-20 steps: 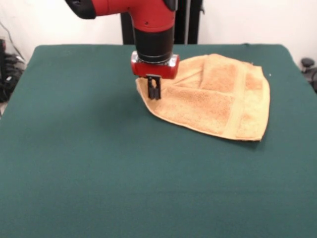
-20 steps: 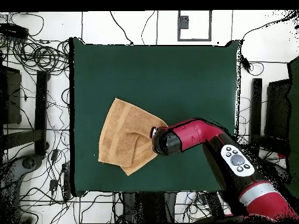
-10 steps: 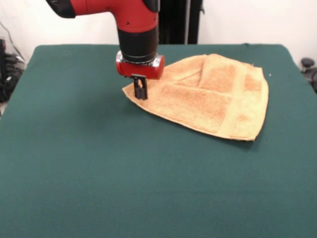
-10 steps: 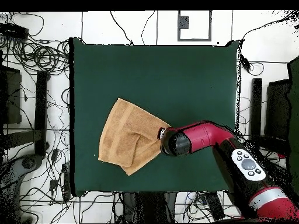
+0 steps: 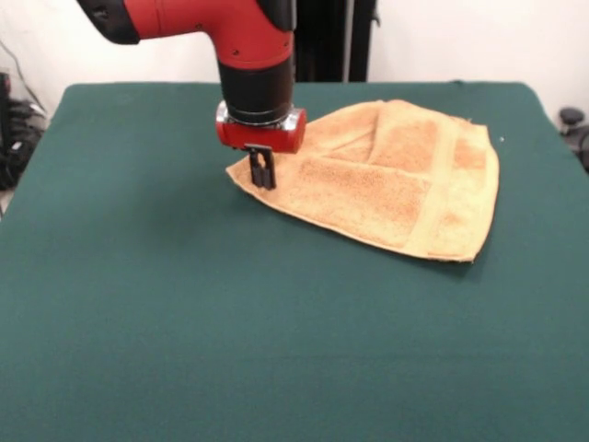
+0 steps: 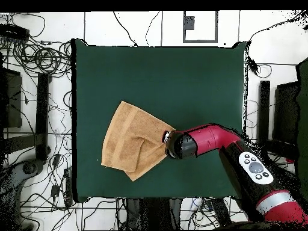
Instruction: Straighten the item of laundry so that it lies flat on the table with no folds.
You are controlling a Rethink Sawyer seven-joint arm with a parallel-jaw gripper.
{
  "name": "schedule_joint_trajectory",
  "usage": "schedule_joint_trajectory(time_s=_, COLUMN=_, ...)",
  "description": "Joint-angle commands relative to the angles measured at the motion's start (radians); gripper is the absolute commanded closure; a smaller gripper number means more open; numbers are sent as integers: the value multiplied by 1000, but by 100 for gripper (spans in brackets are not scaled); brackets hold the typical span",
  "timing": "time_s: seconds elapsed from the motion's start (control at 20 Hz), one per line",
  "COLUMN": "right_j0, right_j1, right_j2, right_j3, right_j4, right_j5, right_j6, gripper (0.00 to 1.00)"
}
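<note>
The golden tan towel (image 5: 386,180) lies on the dark green table (image 5: 184,313), right of middle toward the far side in the front view. It is partly folded: a layer lies doubled over and a crease runs across its middle. My gripper (image 5: 262,176) points straight down at the towel's left corner, with its fingers close together and pinching that corner against the table. In the overhead view the towel (image 6: 131,141) lies left of centre, and the gripper (image 6: 166,137) is at its right corner, mostly hidden under the red arm.
The red and black arm (image 6: 207,141) reaches in from the lower right of the overhead view. Cables and stands (image 6: 36,57) surround the table beyond its edges. Bare green cloth stretches to the near side and left in the front view.
My gripper moved left in the front view, pulling the towel's corner with it and stretching the towel wider. In the last half second it hardly moved.
</note>
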Motion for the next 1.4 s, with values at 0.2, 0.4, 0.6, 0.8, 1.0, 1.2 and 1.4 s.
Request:
schedule_joint_trajectory(time_s=0.2, right_j0=-19, right_j1=221, right_j2=34, right_j3=-158, right_j4=-136, right_j5=67, right_j6=-493, gripper=100)
schedule_joint_trajectory(time_s=0.4, right_j0=-85, right_j1=239, right_j2=59, right_j3=-207, right_j4=-136, right_j5=109, right_j6=-623, gripper=100)
schedule_joint_trajectory(time_s=0.6, right_j0=-127, right_j1=216, right_j2=79, right_j3=-226, right_j4=-117, right_j5=176, right_j6=-719, gripper=100)
schedule_joint_trajectory(time_s=0.8, right_j0=-145, right_j1=203, right_j2=87, right_j3=-257, right_j4=-102, right_j5=241, right_j6=-790, gripper=100)
schedule_joint_trajectory(time_s=1.0, right_j0=-155, right_j1=204, right_j2=87, right_j3=-280, right_j4=-110, right_j5=255, right_j6=-844, gripper=100)
schedule_joint_trajectory(time_s=1.2, right_j0=-161, right_j1=201, right_j2=89, right_j3=-287, right_j4=-117, right_j5=264, right_j6=-871, gripper=100)
schedule_joint_trajectory(time_s=1.4, right_j0=-155, right_j1=199, right_j2=89, right_j3=-307, right_j4=-118, right_j5=282, right_j6=-883, gripper=100)
